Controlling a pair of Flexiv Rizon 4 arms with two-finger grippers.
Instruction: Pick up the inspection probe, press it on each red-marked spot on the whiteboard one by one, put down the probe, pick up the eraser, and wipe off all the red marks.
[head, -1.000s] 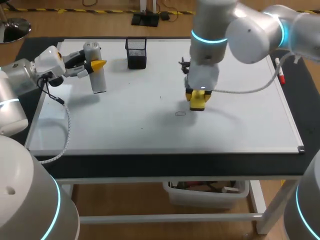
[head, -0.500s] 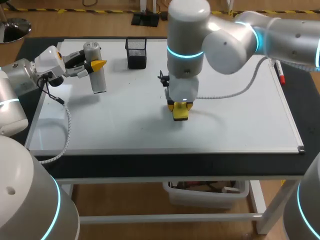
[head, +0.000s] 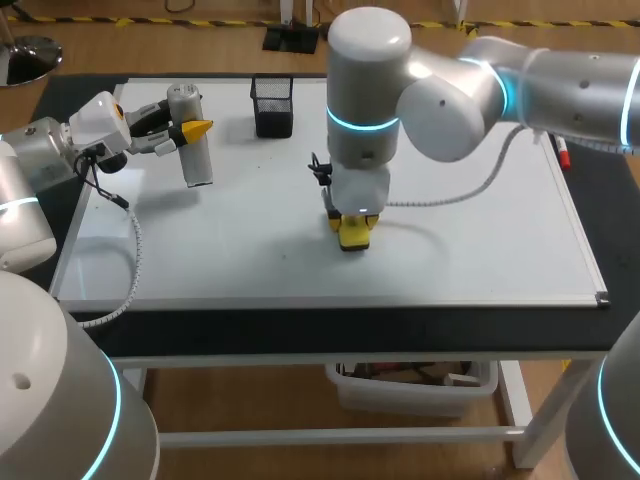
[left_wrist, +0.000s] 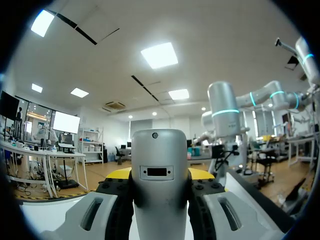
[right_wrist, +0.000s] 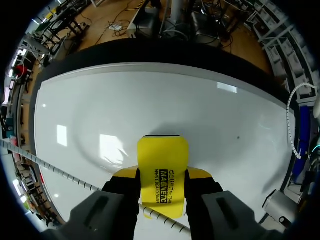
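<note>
my right jaws are clenched on the yellow eraser (head: 353, 233) from two sides, pressing it flat on the whiteboard (head: 480, 240) around the middle, a little toward the near edge. my left jaws are grasping the silver inspection probe (head: 190, 140), nearly upright over the whiteboard's far left part; i cannot tell whether its lower end touches. a black mesh pen holder (head: 272, 105) stands at the far edge. a red marker (head: 562, 155) lies along the right edge.
</note>
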